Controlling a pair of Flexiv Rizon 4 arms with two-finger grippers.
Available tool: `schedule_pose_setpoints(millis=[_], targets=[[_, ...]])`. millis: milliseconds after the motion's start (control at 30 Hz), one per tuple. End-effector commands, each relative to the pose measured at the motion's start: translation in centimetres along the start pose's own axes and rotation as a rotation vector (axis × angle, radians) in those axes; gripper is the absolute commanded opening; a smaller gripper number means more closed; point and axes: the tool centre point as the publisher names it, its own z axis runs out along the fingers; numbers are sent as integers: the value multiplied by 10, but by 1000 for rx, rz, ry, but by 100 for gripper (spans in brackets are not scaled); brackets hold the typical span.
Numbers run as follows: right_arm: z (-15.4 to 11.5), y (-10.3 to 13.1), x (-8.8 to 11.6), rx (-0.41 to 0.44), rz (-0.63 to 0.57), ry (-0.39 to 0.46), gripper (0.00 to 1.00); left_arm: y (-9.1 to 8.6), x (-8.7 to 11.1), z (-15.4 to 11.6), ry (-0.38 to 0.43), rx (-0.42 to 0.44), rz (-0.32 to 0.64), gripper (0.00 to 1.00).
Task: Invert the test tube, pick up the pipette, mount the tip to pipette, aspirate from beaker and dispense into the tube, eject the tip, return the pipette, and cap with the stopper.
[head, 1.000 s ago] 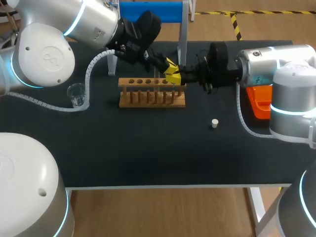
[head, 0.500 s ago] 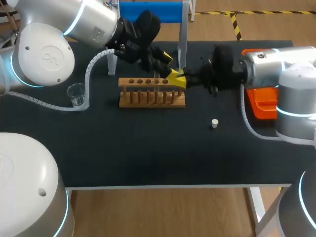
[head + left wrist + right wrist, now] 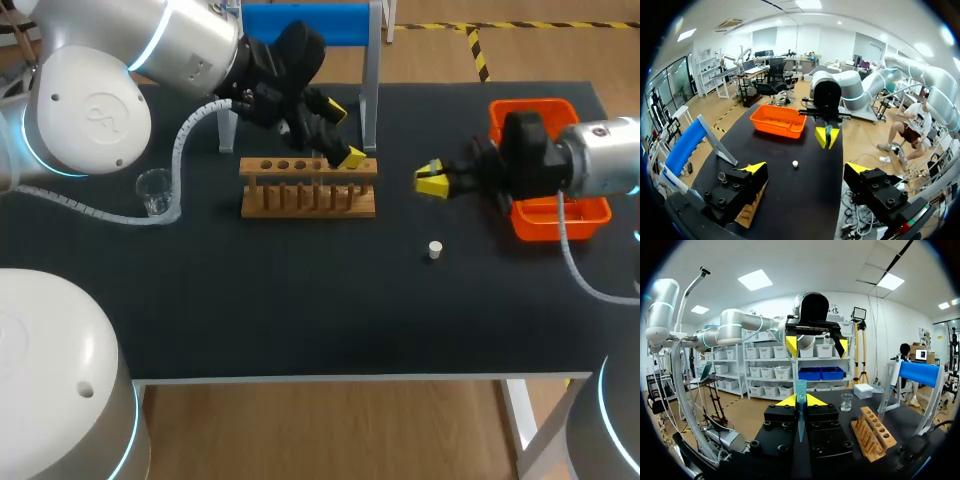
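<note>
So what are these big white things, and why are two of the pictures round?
They are two robot arms at a black table. One picture looks down from above; each round one comes from a camera on an arm's wrist. Each arm ends in an end effector with two yellow-tipped fingers. The left end effector is open, close to a wooden rack with holes. The right end effector pinches a clear test tube. Also on the table: a small glass beaker, a little white stopper and an orange basket.
</note>
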Motion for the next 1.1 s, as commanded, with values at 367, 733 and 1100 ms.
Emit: schedule_pose_setpoints(millis=[367, 733, 1100], targets=[[-11, 2, 8, 2, -2, -10, 0, 0, 0, -1, 2, -3, 0, 100], [-35, -1, 19, -8, -14, -29, 0, 0, 0, -1, 2, -3, 0, 100], [-96, -25, 58, -36, -5, -40, 0, 0, 0, -1, 2, -3, 0, 100]])
